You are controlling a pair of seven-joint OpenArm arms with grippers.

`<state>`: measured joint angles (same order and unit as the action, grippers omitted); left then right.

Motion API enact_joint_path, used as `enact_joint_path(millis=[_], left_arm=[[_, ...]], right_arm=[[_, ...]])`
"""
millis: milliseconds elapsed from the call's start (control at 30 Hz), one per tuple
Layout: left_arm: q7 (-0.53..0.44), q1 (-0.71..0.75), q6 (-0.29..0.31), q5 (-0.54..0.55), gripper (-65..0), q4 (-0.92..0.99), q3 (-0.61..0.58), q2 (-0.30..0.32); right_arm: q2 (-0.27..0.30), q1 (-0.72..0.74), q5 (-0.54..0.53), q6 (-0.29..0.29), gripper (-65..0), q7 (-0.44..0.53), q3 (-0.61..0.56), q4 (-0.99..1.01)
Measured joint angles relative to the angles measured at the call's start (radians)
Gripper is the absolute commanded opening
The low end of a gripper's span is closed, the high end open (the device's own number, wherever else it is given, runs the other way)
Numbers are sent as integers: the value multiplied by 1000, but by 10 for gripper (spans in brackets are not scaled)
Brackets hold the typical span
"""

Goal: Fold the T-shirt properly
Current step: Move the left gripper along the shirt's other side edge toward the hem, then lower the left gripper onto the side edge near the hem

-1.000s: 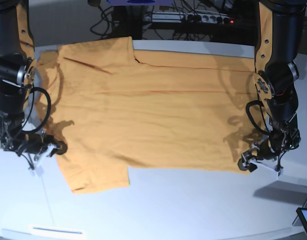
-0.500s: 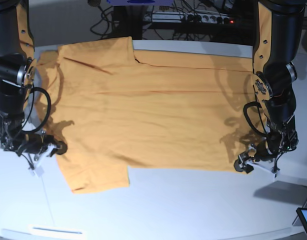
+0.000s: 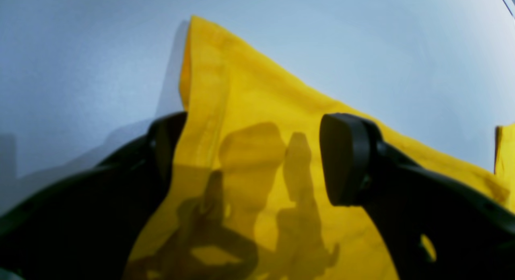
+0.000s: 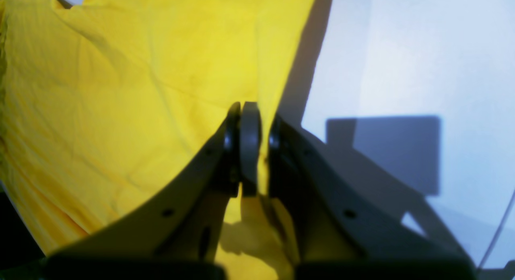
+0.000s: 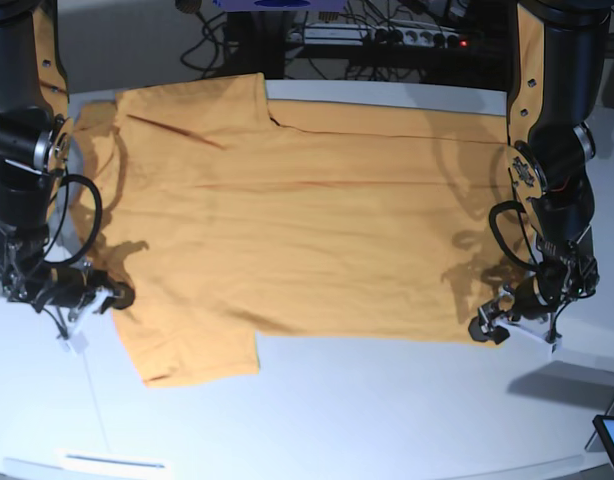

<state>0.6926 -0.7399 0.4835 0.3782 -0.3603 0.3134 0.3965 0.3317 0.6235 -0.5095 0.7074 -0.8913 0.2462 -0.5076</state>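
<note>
The orange-yellow T-shirt [image 5: 287, 220] lies spread flat on the pale table [image 5: 387, 410], its sleeves toward the left side of the base view and its straight bottom hem toward the right. The left gripper [image 5: 502, 322] sits low at the hem's near corner, on the right of that view. In the left wrist view its fingers [image 3: 346, 159] stand spread wide, with the corner of the cloth [image 3: 249, 159] rising between them; the fabric drapes against the far finger, which it partly covers, while the nearer finger stands clear of it, so nothing is clamped. The right gripper [image 5: 105, 296] rests at the shirt's opposite edge, just beside the near sleeve. From the right wrist camera its fingers [image 4: 250, 143] are pressed together, and the edge of the yellow cloth [image 4: 120, 111] runs down right at them; it looks pinched there, though the dark finger bodies hide the exact contact. The rest of the shirt spreads away to the left of that gripper [image 4: 251, 151].
</note>
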Motion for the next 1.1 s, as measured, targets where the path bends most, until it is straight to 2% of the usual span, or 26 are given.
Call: enact_joint_path(millis=[233, 1100], left_arm=[[29, 60, -1, -12, -175, -92, -4, 42], [29, 64, -5, -14, -175, -96, 0, 42]], right_arm=[[0, 0, -1, 0, -647, 0, 0, 0], [0, 0, -1, 0, -647, 0, 0, 0]])
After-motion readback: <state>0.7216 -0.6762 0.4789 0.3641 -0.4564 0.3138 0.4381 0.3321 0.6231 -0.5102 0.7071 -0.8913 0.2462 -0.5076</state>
